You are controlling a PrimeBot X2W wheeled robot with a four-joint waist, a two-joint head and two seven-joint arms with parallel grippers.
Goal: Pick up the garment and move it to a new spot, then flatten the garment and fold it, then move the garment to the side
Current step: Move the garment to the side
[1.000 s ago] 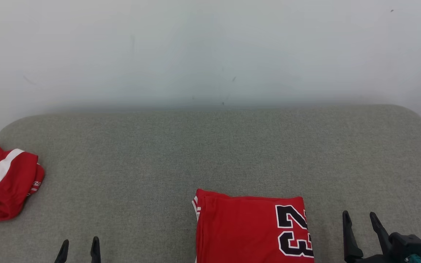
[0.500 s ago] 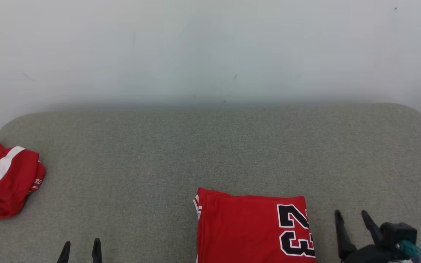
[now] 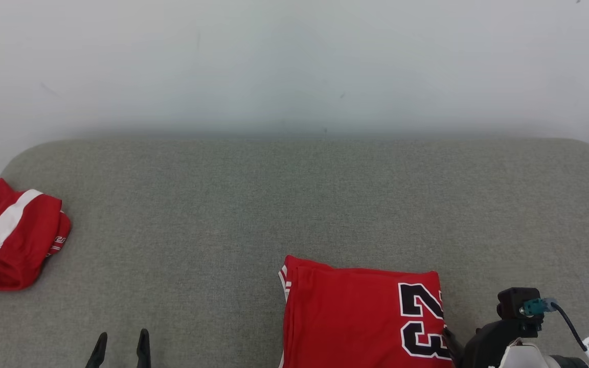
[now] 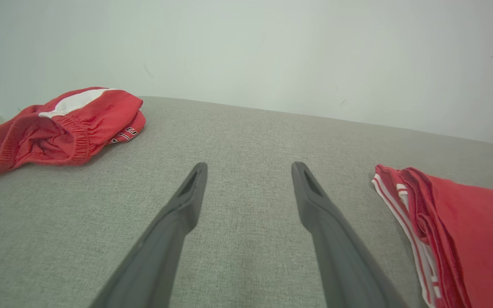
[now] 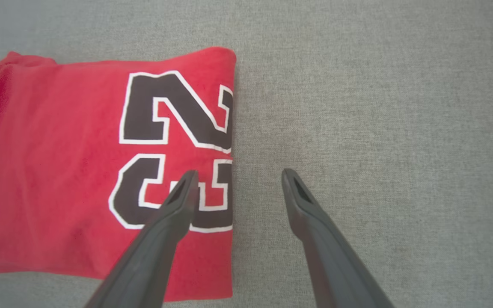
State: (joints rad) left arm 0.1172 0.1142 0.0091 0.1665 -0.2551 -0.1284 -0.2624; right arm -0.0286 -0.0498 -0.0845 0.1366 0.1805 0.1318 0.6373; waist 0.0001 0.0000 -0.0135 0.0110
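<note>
The folded red jersey (image 3: 356, 317) lies at the near edge of the grey worktop (image 3: 294, 204), right of middle. The right gripper (image 5: 238, 173), fingers spread and empty, straddles the jersey's right side. The left gripper (image 3: 121, 335), fingers also spread, hangs over bare worktop. Crumpled red shorts (image 3: 8, 240) lie at the left edge.

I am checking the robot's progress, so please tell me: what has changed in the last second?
The right gripper swung left and tipped down; its open fingers now straddle the folded jersey's right edge, gripping nothing. The left gripper, jersey and red shorts stayed put.
</note>
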